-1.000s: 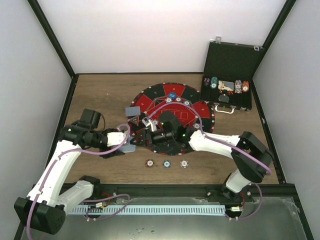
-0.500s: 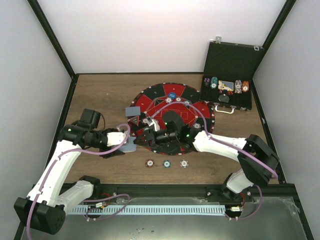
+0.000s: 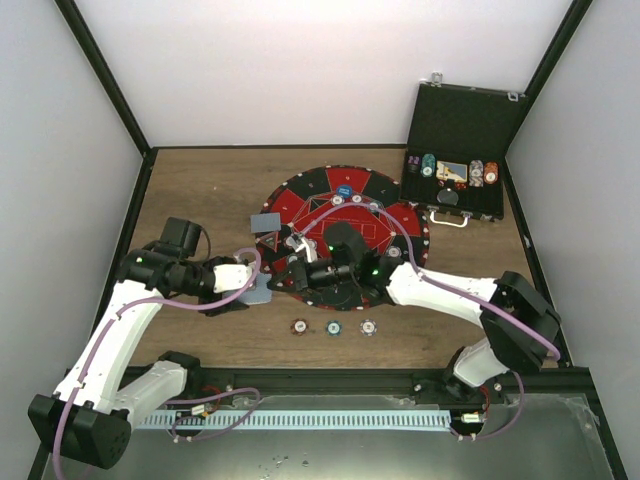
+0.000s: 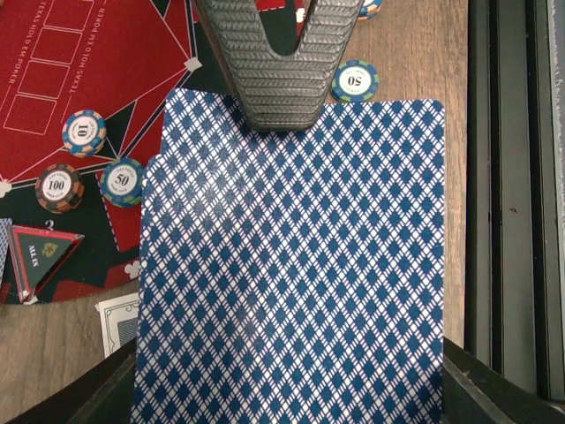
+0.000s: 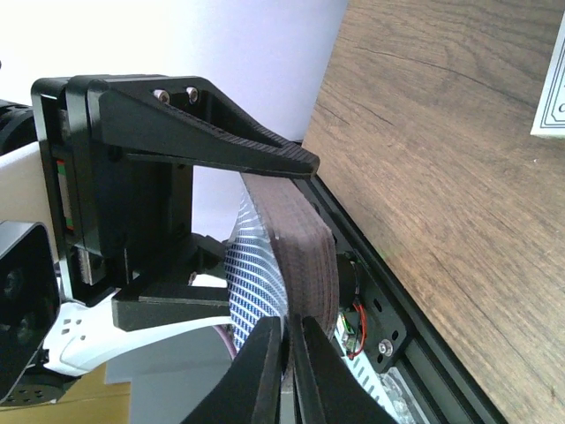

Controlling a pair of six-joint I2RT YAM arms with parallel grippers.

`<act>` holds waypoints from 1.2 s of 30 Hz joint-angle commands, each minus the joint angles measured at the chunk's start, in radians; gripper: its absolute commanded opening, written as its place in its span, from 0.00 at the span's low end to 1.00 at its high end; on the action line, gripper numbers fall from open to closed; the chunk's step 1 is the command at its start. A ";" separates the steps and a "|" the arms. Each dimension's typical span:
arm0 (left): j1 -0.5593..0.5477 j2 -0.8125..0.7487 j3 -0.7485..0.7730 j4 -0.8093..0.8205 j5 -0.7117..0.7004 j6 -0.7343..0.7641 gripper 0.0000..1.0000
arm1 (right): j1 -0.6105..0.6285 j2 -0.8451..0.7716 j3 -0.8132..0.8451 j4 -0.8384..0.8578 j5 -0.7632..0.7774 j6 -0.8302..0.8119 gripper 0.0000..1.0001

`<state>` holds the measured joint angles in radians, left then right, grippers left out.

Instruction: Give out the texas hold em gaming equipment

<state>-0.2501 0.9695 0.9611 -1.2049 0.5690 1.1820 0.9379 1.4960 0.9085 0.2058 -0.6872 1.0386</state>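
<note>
My left gripper (image 3: pixel 252 287) is shut on a deck of playing cards (image 4: pixel 291 265) with blue diamond backs, held flat over the mat's left rim. My right gripper (image 3: pixel 284 268) has reached the deck's far edge. Its ribbed fingers (image 4: pixel 282 71) are shut on the top card there. From the right wrist, the fingertips (image 5: pixel 265 362) pinch a thin card edge beside the bowed deck (image 5: pixel 305 256). Striped poker chips (image 4: pixel 84 132) lie on the red-and-black mat (image 3: pixel 345 235). A grey-backed card (image 3: pixel 267 221) rests on the mat's left side.
Three chips (image 3: pixel 334 327) lie in a row on the wood near the front rail. The open black case (image 3: pixel 455 190) with chips stands at the back right. A loose card (image 4: pixel 119 322) lies under the deck's left side, by a triangular marker (image 4: pixel 44 252).
My right gripper has stayed at the deck's edge and gone from half open to shut on the top card. The left arm and deck have held still.
</note>
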 commanded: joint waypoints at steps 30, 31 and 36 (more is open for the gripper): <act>0.003 -0.012 -0.005 0.024 0.023 0.024 0.04 | -0.189 -0.194 -0.080 -0.132 -0.104 -0.078 0.01; 0.003 -0.012 -0.007 0.024 0.022 0.026 0.04 | -0.212 -0.199 -0.081 -0.148 -0.114 -0.092 0.01; 0.003 -0.012 -0.008 0.025 0.027 0.028 0.04 | -0.362 -0.218 -0.079 -0.212 -0.158 -0.149 0.01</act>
<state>-0.2493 0.9688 0.9592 -1.1755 0.5674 1.1854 0.6785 1.3128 0.8303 0.0639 -0.7887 0.9600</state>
